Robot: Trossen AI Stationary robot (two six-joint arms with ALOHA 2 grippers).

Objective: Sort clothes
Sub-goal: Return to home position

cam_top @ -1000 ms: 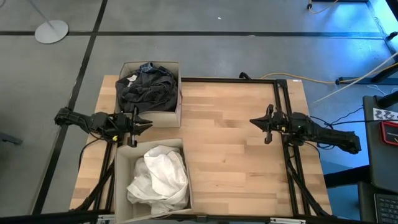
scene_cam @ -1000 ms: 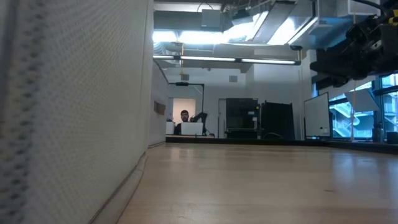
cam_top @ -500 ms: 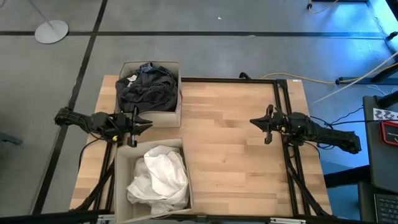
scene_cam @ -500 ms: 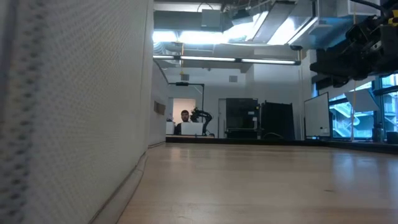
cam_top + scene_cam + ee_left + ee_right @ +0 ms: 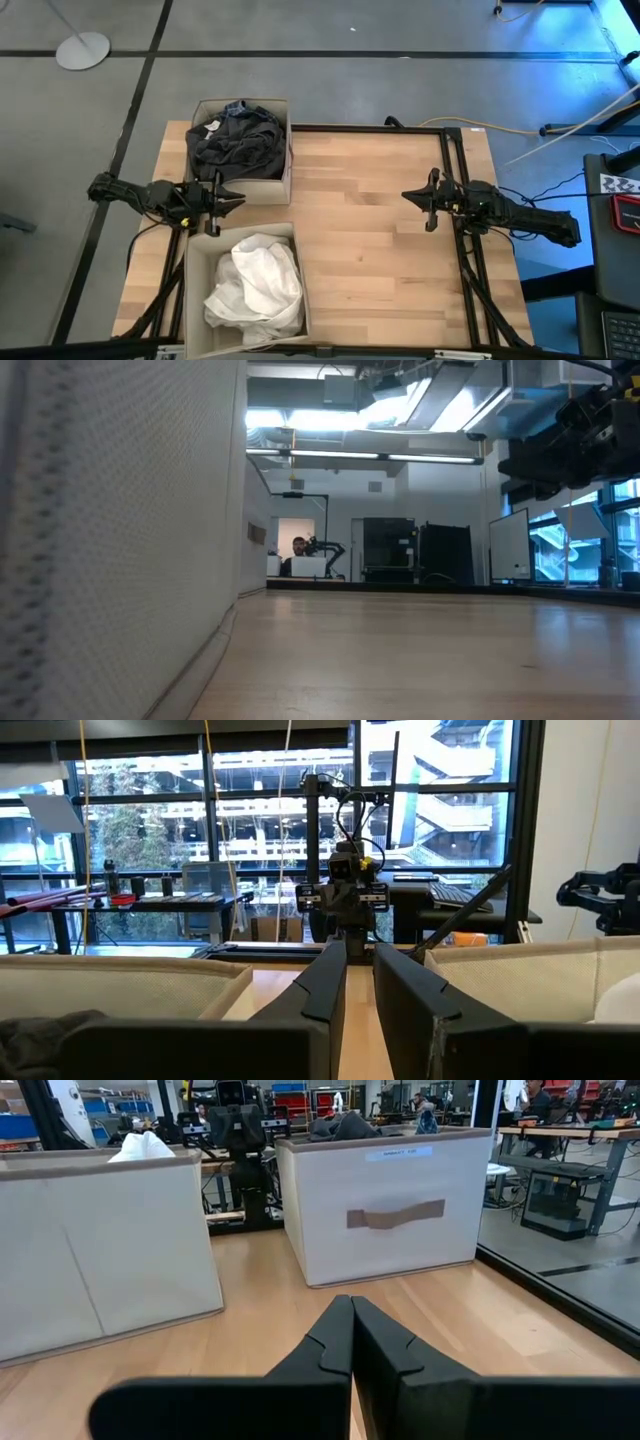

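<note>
Dark grey and blue clothes lie piled in the far beige fabric box. White clothes lie in the near beige box. My left gripper hovers over the gap between the two boxes, empty, its fingers a narrow gap apart. My right gripper is shut and empty above the bare table at the right, pointing toward the boxes. The plaid shirt does not show.
The wooden table lies bare between the boxes and my right gripper. A dark frame rail runs along the table's right side. In the low view the near box wall fills the left, and a person sits far off in the room.
</note>
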